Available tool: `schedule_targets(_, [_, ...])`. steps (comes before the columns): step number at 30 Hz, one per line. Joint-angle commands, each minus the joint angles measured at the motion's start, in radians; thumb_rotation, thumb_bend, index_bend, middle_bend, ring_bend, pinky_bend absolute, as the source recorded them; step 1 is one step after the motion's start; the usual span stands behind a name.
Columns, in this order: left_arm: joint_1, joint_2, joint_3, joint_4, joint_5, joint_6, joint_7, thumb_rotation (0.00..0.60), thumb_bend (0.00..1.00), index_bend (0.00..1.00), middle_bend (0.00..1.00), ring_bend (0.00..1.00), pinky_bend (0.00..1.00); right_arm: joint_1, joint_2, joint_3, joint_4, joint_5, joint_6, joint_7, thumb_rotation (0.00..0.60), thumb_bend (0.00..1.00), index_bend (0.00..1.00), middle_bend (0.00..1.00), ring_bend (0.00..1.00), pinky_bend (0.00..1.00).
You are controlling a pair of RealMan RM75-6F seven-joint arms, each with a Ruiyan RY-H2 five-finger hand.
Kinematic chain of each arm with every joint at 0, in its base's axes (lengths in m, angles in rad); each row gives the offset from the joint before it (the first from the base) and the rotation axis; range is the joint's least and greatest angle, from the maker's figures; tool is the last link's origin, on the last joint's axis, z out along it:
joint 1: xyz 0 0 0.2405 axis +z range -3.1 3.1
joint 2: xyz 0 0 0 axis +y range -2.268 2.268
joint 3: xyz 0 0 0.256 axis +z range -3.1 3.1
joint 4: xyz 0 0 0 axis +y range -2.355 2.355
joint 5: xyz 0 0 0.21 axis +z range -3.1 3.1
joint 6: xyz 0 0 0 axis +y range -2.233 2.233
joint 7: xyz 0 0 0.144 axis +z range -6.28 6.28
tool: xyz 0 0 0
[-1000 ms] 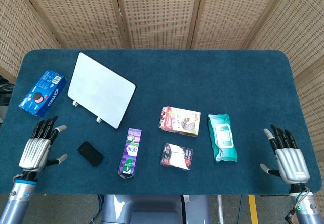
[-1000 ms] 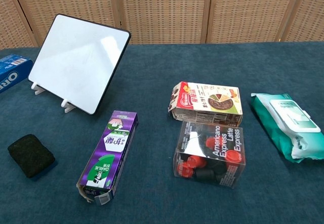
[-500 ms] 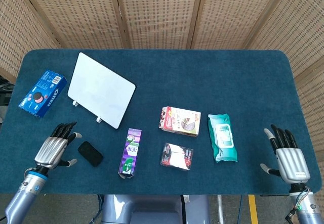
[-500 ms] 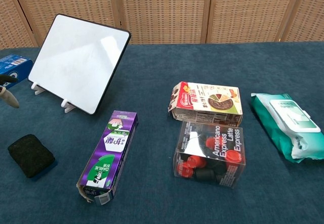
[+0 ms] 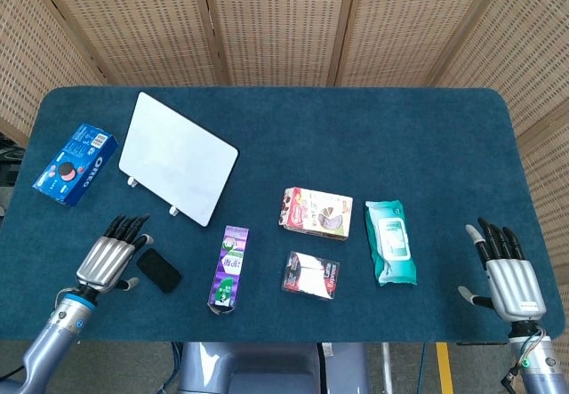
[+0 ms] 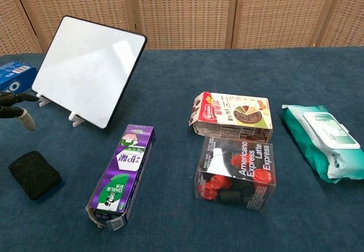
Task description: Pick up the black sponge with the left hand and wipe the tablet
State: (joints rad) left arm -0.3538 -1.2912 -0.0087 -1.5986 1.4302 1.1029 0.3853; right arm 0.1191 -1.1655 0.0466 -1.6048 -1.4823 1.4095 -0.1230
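The black sponge (image 5: 159, 270) (image 6: 34, 174) lies flat on the blue cloth near the front left. My left hand (image 5: 111, 259) hovers just left of it, fingers apart and holding nothing; only its fingertips (image 6: 14, 107) show at the chest view's left edge. The white tablet (image 5: 176, 157) (image 6: 87, 70) leans on its stand behind the sponge. My right hand (image 5: 507, 277) stays open at the front right, far from both.
A purple toothpaste box (image 5: 228, 268) lies right of the sponge. A blue Oreo box (image 5: 76, 164) sits left of the tablet. A snack box (image 5: 316, 213), a coffee capsule box (image 5: 310, 275) and a green wipes pack (image 5: 389, 241) fill the centre and right.
My left hand has moved right and slightly forward, closing in on the sponge, and its fingertips have entered the chest view. The right hand barely moved.
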Motion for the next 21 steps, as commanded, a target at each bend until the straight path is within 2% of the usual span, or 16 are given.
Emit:
schedule_targets(1, [0.002, -0.034, 0.006, 0.043, 0.027, 0.031, 0.011, 0.600, 0.16, 0.30, 0.00, 0.00, 0.00, 0.000, -0.001, 0.001, 0.001, 0.000, 0.001, -0.001, 0.600, 0.04, 0.03, 0.00, 0.00, 0.00])
schedule_targets(10, [0.022, -0.127, 0.031, 0.171, 0.100, 0.103, -0.079, 0.600, 0.16, 0.30, 0.00, 0.00, 0.00, 0.001, -0.009, 0.001, 0.004, 0.002, -0.001, -0.011, 0.600, 0.05, 0.02, 0.00, 0.00, 0.00])
schedule_targets(21, [0.022, -0.202, 0.043, 0.275, 0.105, 0.095, -0.120, 0.600, 0.16, 0.31, 0.00, 0.00, 0.00, 0.000, -0.014, 0.003, 0.007, 0.003, 0.005, -0.011, 0.600, 0.05, 0.02, 0.00, 0.00, 0.00])
